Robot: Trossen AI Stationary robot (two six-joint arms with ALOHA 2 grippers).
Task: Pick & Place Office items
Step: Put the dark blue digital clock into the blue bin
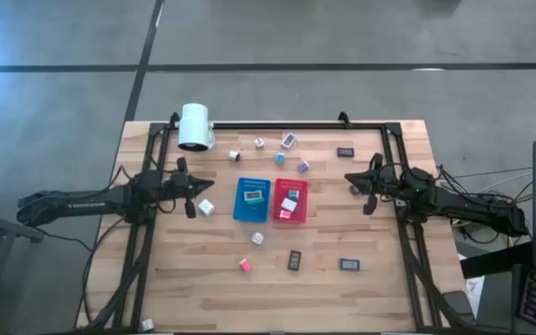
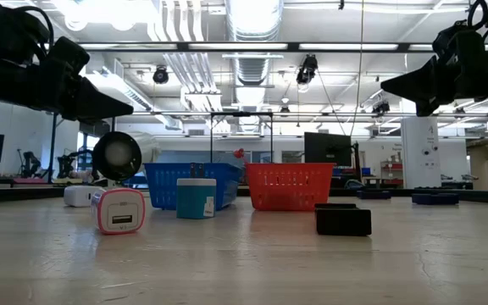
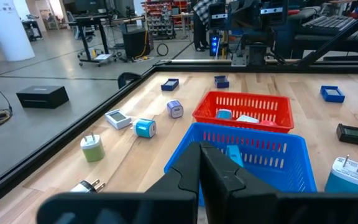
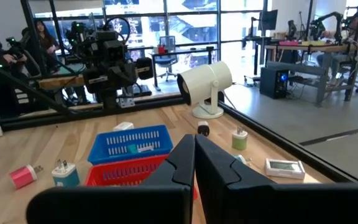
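The office items lie scattered on the wooden table: a white cube (image 1: 206, 207), a pink one (image 1: 246, 265), dark flat rectangles (image 1: 295, 260) (image 1: 349, 264), and several small cubes near the far edge (image 1: 280, 158). Some lie in the blue tray (image 1: 251, 212) and the red tray (image 1: 278, 197). In the low view a pink-rimmed cube (image 2: 119, 210), a teal cube (image 2: 196, 197) and a dark rectangle (image 2: 343, 220) rest flat on the table. My left gripper (image 3: 202, 152) hovers shut left of the blue tray. My right gripper (image 4: 195, 140) hovers shut right of the red tray. Both are empty.
A big white cylinder (image 1: 194, 127) stands at the far left corner. A black frame (image 1: 277, 124) runs along the table's far edge and both sides. The two trays sit side by side at the table's middle, with open wood toward the near edge (image 1: 277, 298).
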